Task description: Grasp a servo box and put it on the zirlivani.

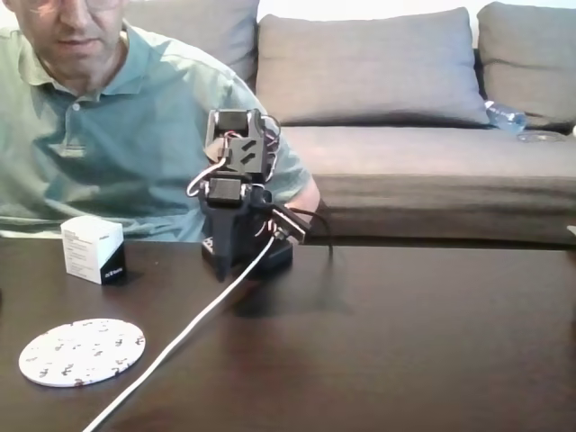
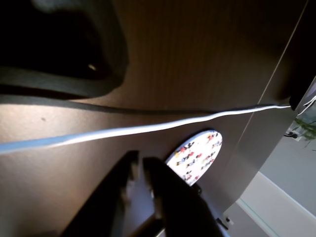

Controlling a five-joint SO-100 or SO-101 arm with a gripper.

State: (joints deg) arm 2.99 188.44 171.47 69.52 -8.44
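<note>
While folded above the table, the claw (image 2: 139, 165) hangs nearly closed (empty) — touching nothing.

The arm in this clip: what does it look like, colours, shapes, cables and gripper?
In the fixed view the arm is a small black build with boxy black servo blocks, thin red and white wires looping around its upper joints, and a black base. A white cable trails from it across the dark table. In the wrist view the gripper shows two dark, tapering fingers.

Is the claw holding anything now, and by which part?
Nothing is held. The claw is nearly closed and empty; the servo box stands untouched on the table.
</note>
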